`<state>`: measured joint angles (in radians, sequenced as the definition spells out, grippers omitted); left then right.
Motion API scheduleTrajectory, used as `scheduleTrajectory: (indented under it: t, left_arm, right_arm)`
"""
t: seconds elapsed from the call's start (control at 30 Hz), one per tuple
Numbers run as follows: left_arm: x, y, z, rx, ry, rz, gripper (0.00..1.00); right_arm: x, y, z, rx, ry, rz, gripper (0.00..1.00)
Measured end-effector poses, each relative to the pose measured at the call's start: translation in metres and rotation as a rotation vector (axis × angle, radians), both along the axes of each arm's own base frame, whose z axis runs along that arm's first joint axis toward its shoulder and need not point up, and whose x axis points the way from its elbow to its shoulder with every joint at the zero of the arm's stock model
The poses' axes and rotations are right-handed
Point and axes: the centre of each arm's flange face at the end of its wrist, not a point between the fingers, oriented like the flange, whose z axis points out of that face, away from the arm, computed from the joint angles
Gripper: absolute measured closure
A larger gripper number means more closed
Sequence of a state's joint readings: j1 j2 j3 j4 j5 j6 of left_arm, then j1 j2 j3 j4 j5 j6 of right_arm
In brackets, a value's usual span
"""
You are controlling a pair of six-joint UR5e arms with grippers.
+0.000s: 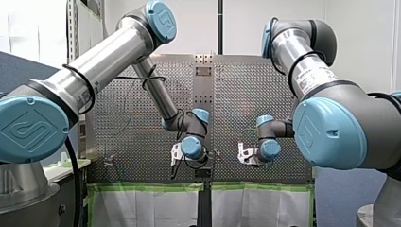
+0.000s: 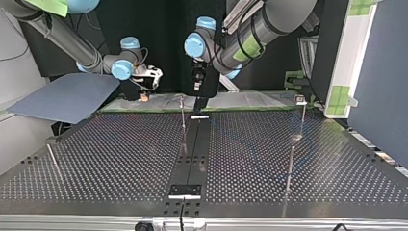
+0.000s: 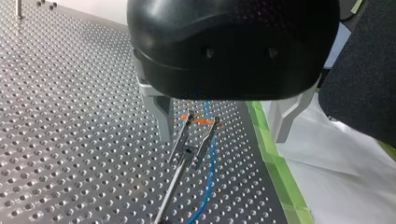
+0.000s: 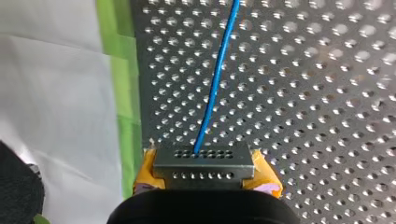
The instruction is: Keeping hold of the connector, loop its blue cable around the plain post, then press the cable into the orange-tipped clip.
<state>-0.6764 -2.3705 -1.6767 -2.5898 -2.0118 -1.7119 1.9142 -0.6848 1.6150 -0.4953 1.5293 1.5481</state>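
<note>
My silver, blue-capped arms: two, left arm [image 1: 113, 54], right arm [image 1: 307, 71]. My two-finger pincers: two, black left gripper [image 3: 222, 139], yellow-padded right gripper [image 4: 205, 173]. Thin blue cable [image 4: 215, 79]: one. Grey perforated metal connector [image 4: 204, 164]: one. Two-pronged orange-tipped clip [image 3: 200, 128]: one. Thin metal rods [image 2: 183, 118] [image 2: 302, 120] [image 2: 290, 166] [image 2: 54, 161] standing on perforated steel table [image 2: 120, 159], top view: four.

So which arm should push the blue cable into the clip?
Left, I think. My left gripper hangs open over the clip, where the cable runs; my right gripper is busy holding the connector.
</note>
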Motion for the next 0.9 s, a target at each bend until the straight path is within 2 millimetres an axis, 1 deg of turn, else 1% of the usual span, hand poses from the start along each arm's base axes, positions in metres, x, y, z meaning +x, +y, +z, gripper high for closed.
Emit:
scheduleTrajectory:
  t: [0.3,0.5,0.7,0.8,0.9]
  left_arm:
    - [0.001,0.001,0.0,-0.001,0.002,0.002,0.01]
    - [0.002,0.002,0.0,0.0,0.003,0.004,0.01]
    - [0.003,0.005,-0.001,0.011,0.012,0.009,0.01]
    - [0.003,0.006,-0.001,0.013,0.015,0.011,0.01]
    - [0.003,0.007,-0.001,0.015,0.016,0.012,0.01]
  right_arm:
    - [0.004,0.001,-0.003,0.006,-0.006,0.003,1.0]
    - [0.012,0.015,-0.006,0.045,0.044,0.038,1.0]
    - [0.018,0.036,-0.006,0.087,0.116,0.087,1.0]
    - [0.018,0.045,-0.002,0.099,0.131,0.098,1.0]
    - [0.017,0.053,0.006,0.096,0.126,0.101,1.0]
